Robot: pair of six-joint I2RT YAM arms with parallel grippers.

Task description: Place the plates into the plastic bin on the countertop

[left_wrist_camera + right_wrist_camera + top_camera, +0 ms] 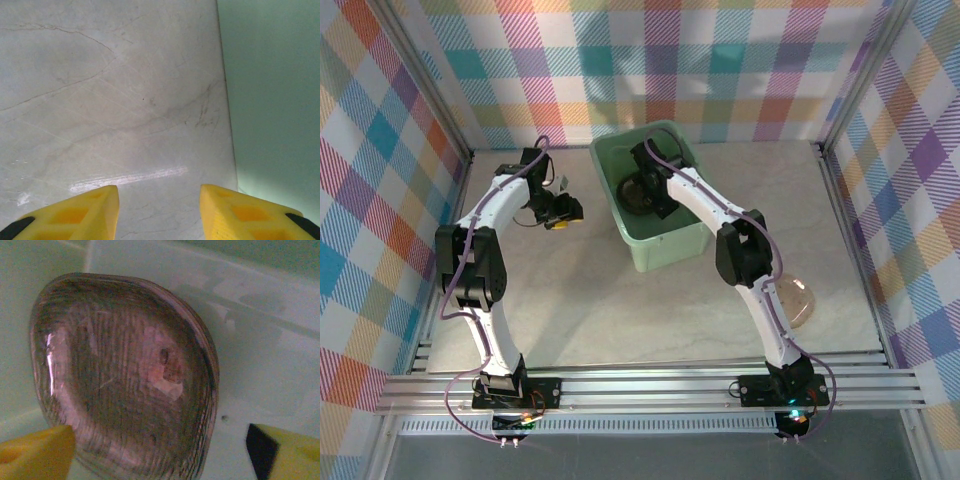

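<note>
A stack of smoky brown plates (125, 375) lies on the floor of the mint-green plastic bin (665, 250). The right gripper (160, 440) hangs just above the stack inside the bin, its yellow fingers (40, 452) spread wide and clasping nothing. One more plate (802, 300) rests on the countertop (580, 310) to the right of the bin, partly behind the right arm. The left gripper (159, 200) hovers over the countertop just left of the bin, its fingers parted and empty. The cream, faintly veined surface is walled on three sides by pastel plaid panels (650, 60), with an aluminium rail (640, 385) along the near edge.
</note>
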